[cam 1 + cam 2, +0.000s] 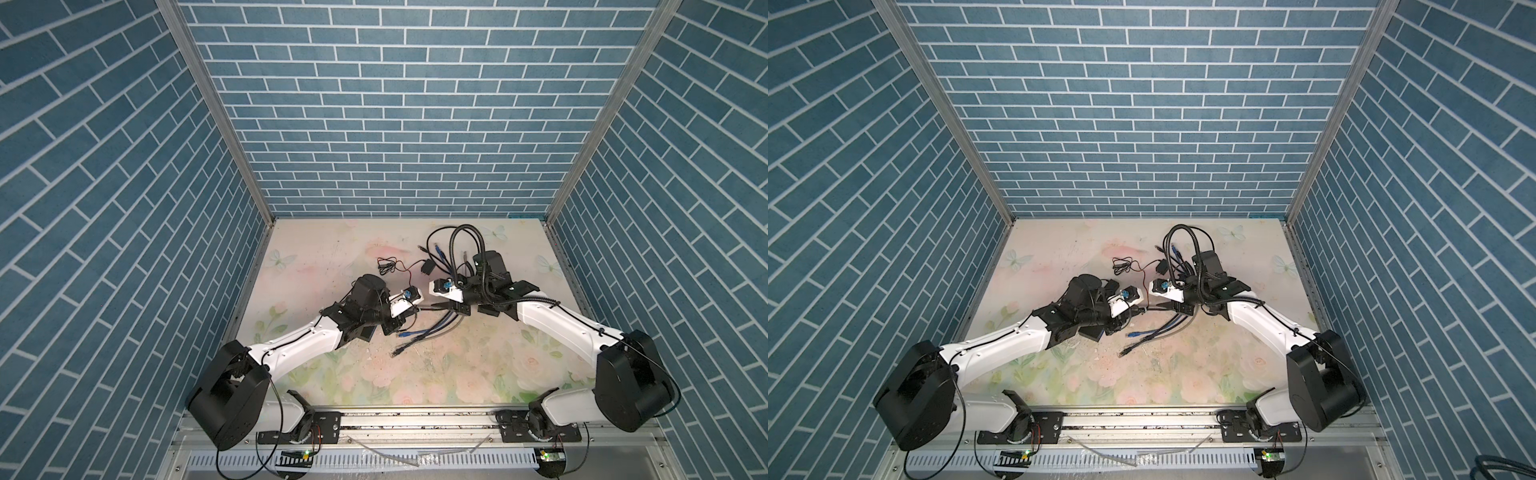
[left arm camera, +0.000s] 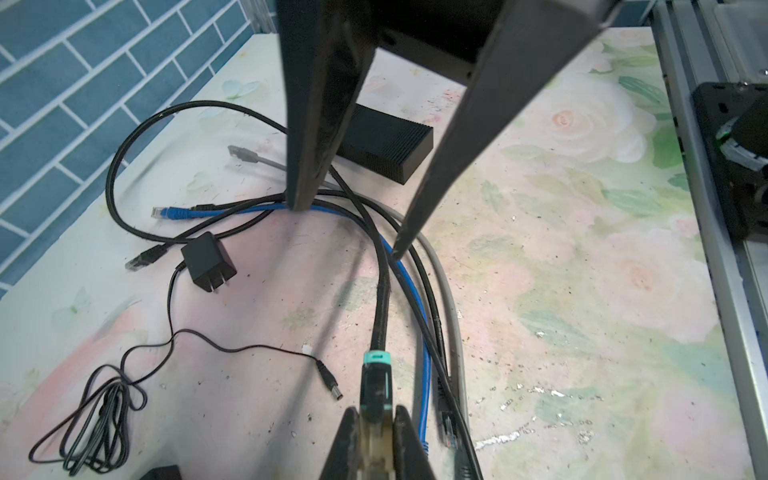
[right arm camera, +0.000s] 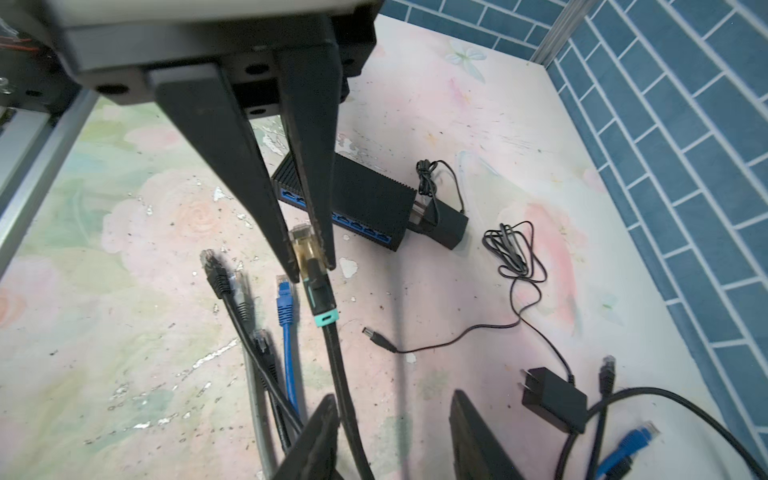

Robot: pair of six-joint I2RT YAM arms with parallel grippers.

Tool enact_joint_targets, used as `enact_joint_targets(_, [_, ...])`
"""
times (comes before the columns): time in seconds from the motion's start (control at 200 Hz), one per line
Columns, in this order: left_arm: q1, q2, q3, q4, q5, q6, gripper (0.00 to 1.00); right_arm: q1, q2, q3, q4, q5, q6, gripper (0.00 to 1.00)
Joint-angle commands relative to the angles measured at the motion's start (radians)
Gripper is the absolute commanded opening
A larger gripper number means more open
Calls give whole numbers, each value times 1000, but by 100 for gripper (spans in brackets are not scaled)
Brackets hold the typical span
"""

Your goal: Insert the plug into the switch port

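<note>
The plug [image 2: 375,384] is black with a teal collar and a clear tip, and my left gripper [image 2: 376,432] is shut on that tip. The right wrist view shows the same plug [image 3: 316,286] pinched between the left fingers [image 3: 309,208], held above the floral tabletop. The switch [image 3: 365,195], a ribbed black box with a row of blue ports, lies on the table just behind it. My right gripper [image 3: 395,440] is open, and the plug's flat black cable [image 3: 345,399] runs past the inner side of one finger. In both top views the two grippers [image 1: 415,311] [image 1: 434,307] meet tip to tip at mid-table.
Several loose network cables lie under the grippers, among them a blue one [image 3: 286,307] and a black one [image 3: 216,274]. A black power adapter [image 3: 552,399] lies with its thin cord and barrel plug [image 3: 374,336]. Another ribbed black box [image 2: 386,145] sits behind the right fingers.
</note>
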Motion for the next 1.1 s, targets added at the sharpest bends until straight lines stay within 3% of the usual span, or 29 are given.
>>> enact_joint_targets(0.0, [-11, -30, -63, 120, 13, 98, 0, -6, 26, 53, -77, -125, -41, 43])
enact_joint_targets(0.365, [-13, -81, -144, 260, 87, 100, 0, -8, 42, -30, 44, -292, -21, 42])
enact_joint_targets(0.65, [-13, -84, -166, 336, 127, 80, 0, -7, 54, -96, 194, -298, 56, 39])
enact_joint_targets(1.095, [-13, -78, -164, 352, 126, 81, 0, -3, 79, -109, 224, -347, 71, 36])
